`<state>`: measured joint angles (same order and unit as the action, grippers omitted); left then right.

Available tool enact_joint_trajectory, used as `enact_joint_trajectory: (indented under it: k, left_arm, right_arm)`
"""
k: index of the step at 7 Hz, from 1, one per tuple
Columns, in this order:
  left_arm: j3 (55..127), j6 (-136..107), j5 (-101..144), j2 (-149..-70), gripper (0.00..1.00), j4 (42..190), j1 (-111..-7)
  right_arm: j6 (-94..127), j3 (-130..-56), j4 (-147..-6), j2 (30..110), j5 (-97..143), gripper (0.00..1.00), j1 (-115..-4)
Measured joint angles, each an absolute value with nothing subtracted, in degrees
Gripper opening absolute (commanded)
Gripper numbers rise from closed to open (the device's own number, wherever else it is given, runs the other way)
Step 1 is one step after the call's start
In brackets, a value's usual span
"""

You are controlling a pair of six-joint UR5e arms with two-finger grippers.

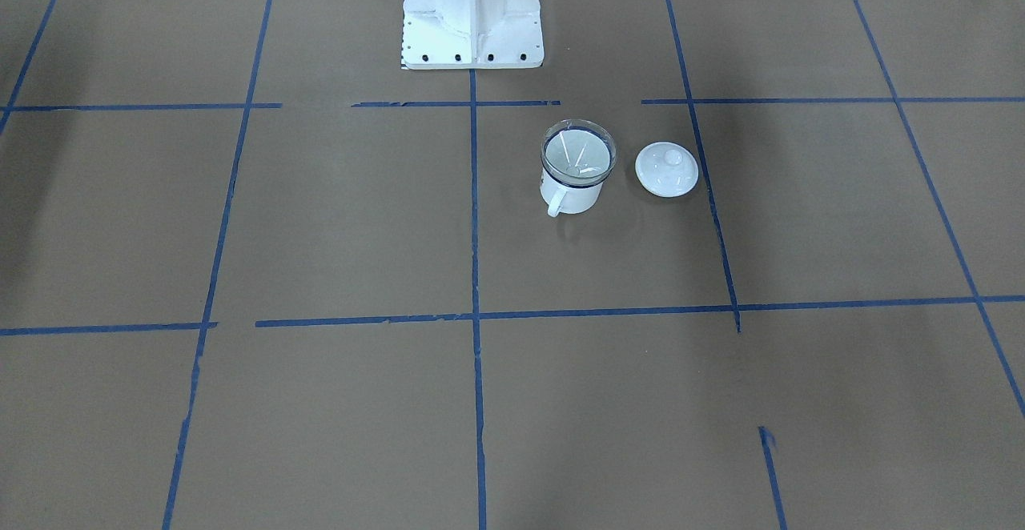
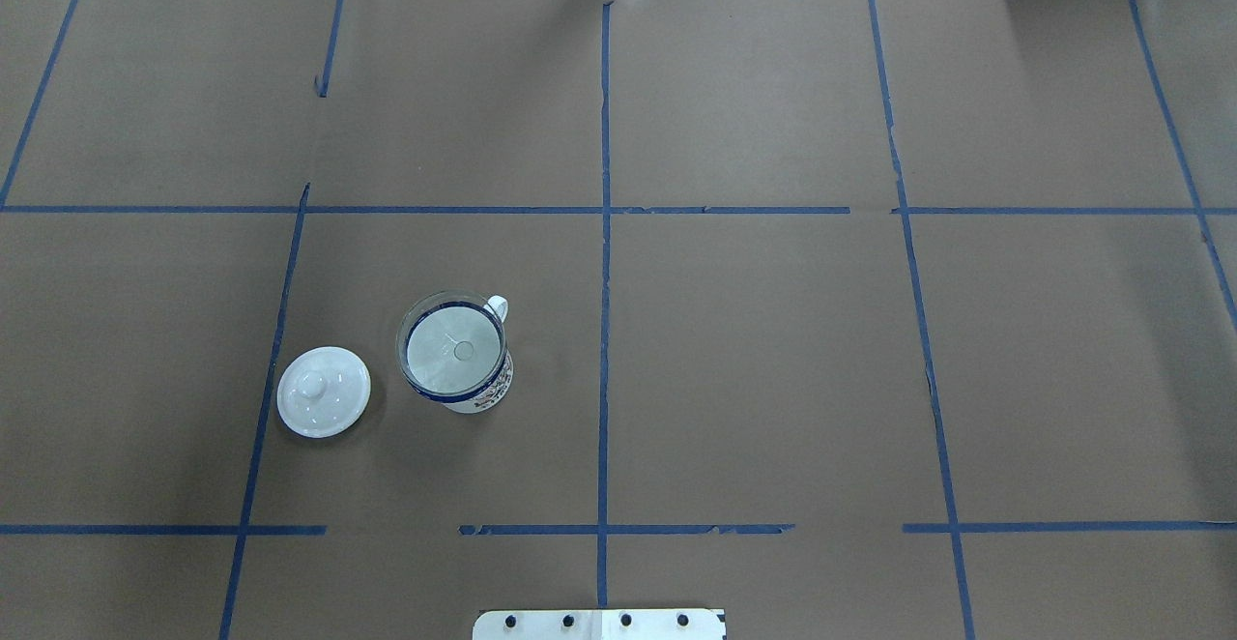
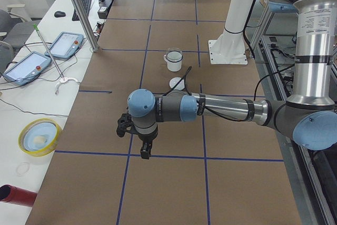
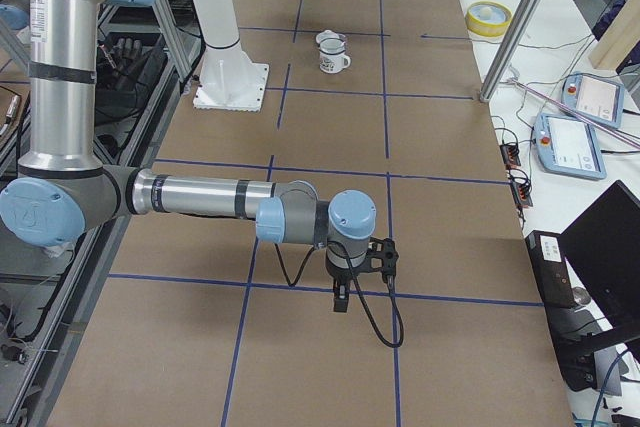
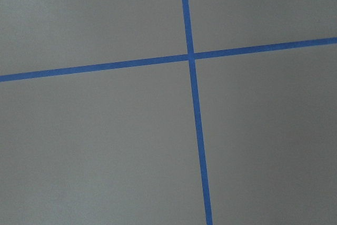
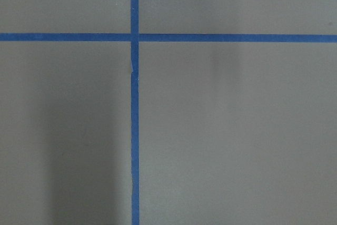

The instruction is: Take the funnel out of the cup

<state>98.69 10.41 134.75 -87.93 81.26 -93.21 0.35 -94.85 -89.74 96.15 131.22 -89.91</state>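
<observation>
**Funnel sits in cup; both grippers hang well away**

Nearest in the left-end view, my left gripper (image 3: 144, 150) hangs pointing down over a blue tape line (image 3: 174, 156) on the table (image 3: 168, 193), well apart from the task's things. Its jaws are parted. Its wrist camera shows only brown table and a crossing of tape.

Seen from over my shoulders, going left to right, the white knobbed lid (image 2: 324, 392) lies flat on the table. Just beside it, not touching, the cup (image 2: 480, 396) stands upright, with its handle (image 2: 497, 306) turned away from my base plate (image 2: 599, 624). The funnel (image 2: 454, 350) rests in the cup's mouth. Its clear cone spans the dark blue rim and its narrow opening shows at the centre. All three lie on my left half, short of the central tape line.

At the table's other end, my right gripper (image 4: 342, 299) also hangs pointing down near a tape line, well apart from the cup. Its jaws are parted. Its wrist camera likewise shows only table and crossed tape.
</observation>
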Motion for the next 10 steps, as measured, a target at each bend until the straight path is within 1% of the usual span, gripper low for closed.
enact_joint_trajectory:
  k: [7,9,10]
  left_arm:
    - [98.8,5.1,133.6,-87.8,1.00,82.8,-93.2]
    - [101.7,-11.8,134.8,-88.5,1.00,86.8,-91.1]
    - [103.7,-20.3,134.9,-88.7,1.00,88.7,-88.5]
  right_arm:
    - [0.4,-94.9,-89.7,96.2,131.2,1.00,-89.9]
    - [0.4,-94.9,-89.7,96.2,131.2,1.00,-89.9]
    - [0.4,-94.9,-89.7,96.2,131.2,1.00,-89.9]
